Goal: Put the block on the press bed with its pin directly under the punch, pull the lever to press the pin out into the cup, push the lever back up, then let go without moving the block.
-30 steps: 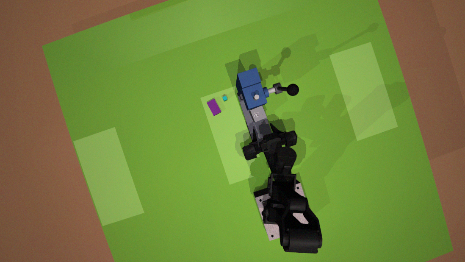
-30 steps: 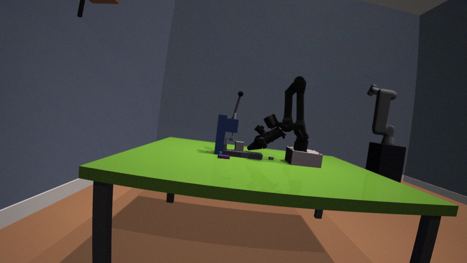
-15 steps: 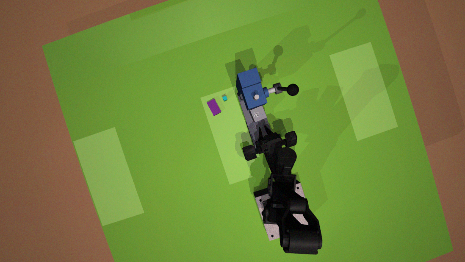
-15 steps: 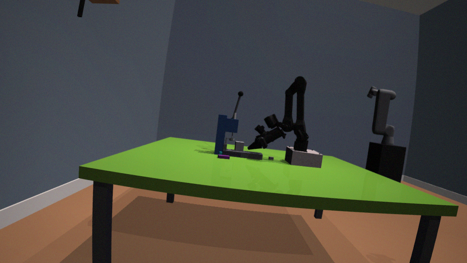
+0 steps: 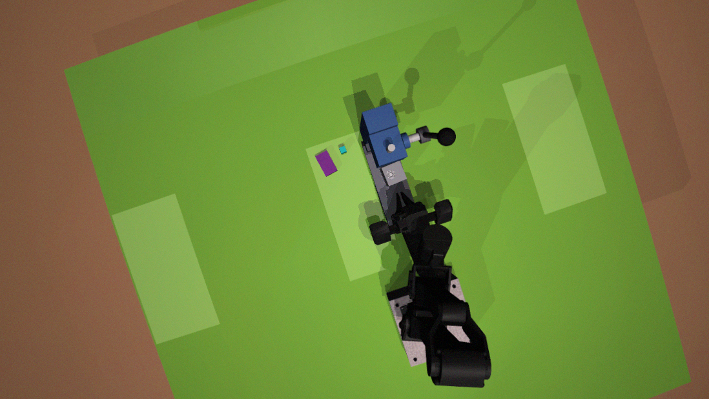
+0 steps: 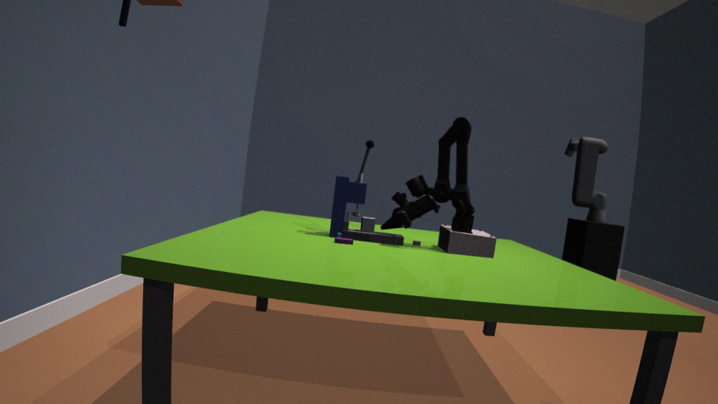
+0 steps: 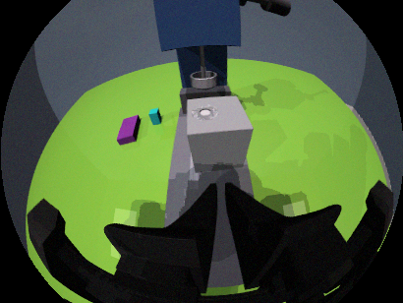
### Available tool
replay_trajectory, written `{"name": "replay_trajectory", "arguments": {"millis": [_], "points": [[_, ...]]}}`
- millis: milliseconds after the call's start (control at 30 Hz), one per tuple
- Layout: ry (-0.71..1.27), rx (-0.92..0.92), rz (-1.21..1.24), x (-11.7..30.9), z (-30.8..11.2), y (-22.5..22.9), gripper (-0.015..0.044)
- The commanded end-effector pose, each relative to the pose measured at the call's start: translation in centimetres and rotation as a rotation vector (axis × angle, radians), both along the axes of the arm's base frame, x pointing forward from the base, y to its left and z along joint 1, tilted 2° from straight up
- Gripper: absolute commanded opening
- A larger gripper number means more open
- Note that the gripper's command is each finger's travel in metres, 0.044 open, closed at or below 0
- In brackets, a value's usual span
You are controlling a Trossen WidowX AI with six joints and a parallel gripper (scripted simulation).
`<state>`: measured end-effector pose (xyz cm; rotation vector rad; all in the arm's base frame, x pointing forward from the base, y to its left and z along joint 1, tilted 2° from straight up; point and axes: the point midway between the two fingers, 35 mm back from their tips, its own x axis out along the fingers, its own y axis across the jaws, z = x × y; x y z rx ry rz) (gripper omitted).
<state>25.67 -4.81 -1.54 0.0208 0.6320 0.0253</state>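
partway: block (image 5: pixel 396 180) (image 6: pixel 368 224) (image 7: pixel 220 123) on press bed (image 5: pixel 377 175) (image 6: pixel 376 236) (image 7: pixel 176 157), short of punch (image 6: pixel 357 207) (image 7: pixel 202 61) | jaws: nearly together, empty | left: align pin (image 5: pixel 390 174) (image 7: pixel 204 113), press it out, return lever (image 5: pixel 445 136) (image 6: pixel 365 161) (image 7: pixel 276 7), now upright-leaning, then release

Blue press (image 5: pixel 381 123) over gray block (image 5: pixel 395 177), black claw (image 5: pixel 400 196) near, purple brick (image 5: pixel 325 163) apart

The counter (image 5: pixel 263 208) (image 6: pixel 401 280) (image 7: pixel 305 162) is plain green, the press frame (image 5: pixel 381 119) (image 6: pixel 339 205) (image 7: pixel 199 22) blue, its lever knob (image 5: pixel 445 136) (image 6: pixel 369 144) black. The block (image 5: pixel 395 179) (image 6: pixel 368 224) (image 7: pixel 221 143) is light grey. Left of the press, one flat piece (image 5: pixel 325 163) (image 6: pixel 344 240) (image 7: pixel 129 130) is purple, the small cube (image 5: pixel 342 149) (image 6: pixel 339 235) (image 7: pixel 154 116) cyan. The hand (image 5: pixel 400 195) (image 6: pixel 382 229) (image 7: pixel 220 188) is black.
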Motion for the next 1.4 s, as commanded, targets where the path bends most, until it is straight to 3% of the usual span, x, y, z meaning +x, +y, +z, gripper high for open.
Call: {"name": "replay_trajectory", "arguments": {"millis": [0, 1367], "points": [[-0.005, -0.002, 0.004, 0.5, 0.1, 0.0, 0.003], [-0.049, -0.002, 0.003, 6.3, 0.0, 0.1, 0.003]]}}
